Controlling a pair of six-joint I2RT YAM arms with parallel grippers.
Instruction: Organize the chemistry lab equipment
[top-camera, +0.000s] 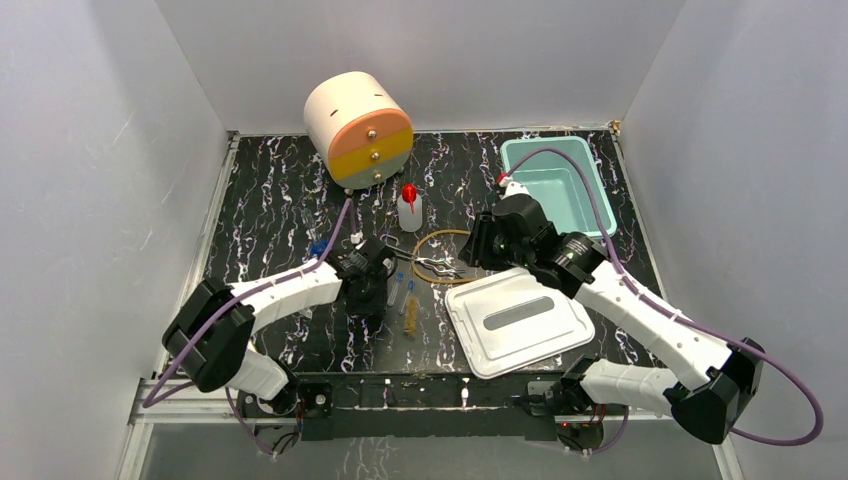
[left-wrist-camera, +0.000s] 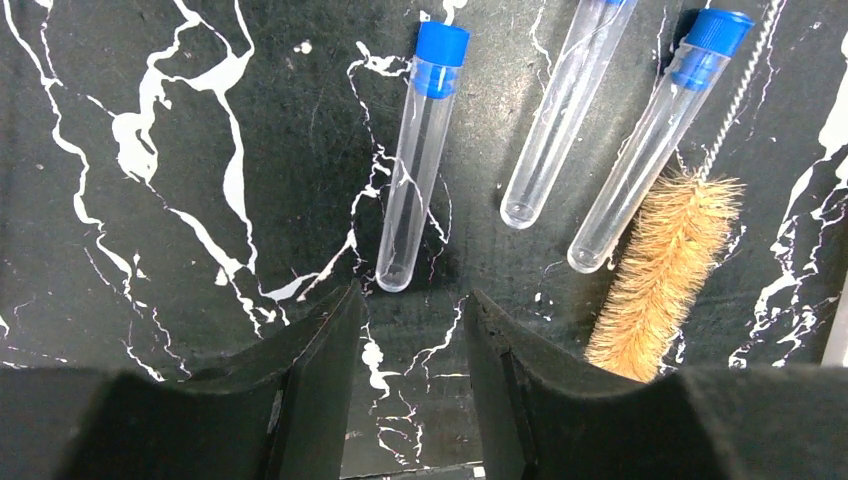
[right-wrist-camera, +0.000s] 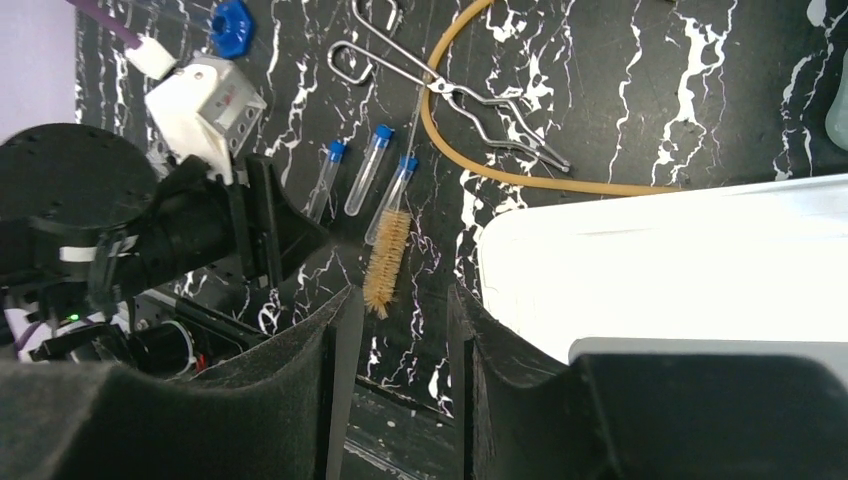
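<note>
Three clear blue-capped test tubes (left-wrist-camera: 420, 160) lie side by side on the black marbled table, also seen from above (top-camera: 400, 290). The brown-bristled brush (left-wrist-camera: 670, 275) lies right of them. My left gripper (left-wrist-camera: 413, 300) is open and empty, low over the table, with the leftmost tube's round end just ahead of its gap. My right gripper (right-wrist-camera: 400, 300) is open and empty, held above the forceps tips. Metal forceps (right-wrist-camera: 450, 95) lie on the tan tubing loop (right-wrist-camera: 520, 175). The white squeeze bottle (top-camera: 409, 208) with a red nozzle stands behind them.
The white lid (top-camera: 520, 318) lies at the front right, beside the tubes. The teal bin (top-camera: 548, 185) stands open at the back right. The cream-orange-yellow drum unit (top-camera: 358, 128) stands at the back. A small blue piece (right-wrist-camera: 232, 25) lies left of the forceps.
</note>
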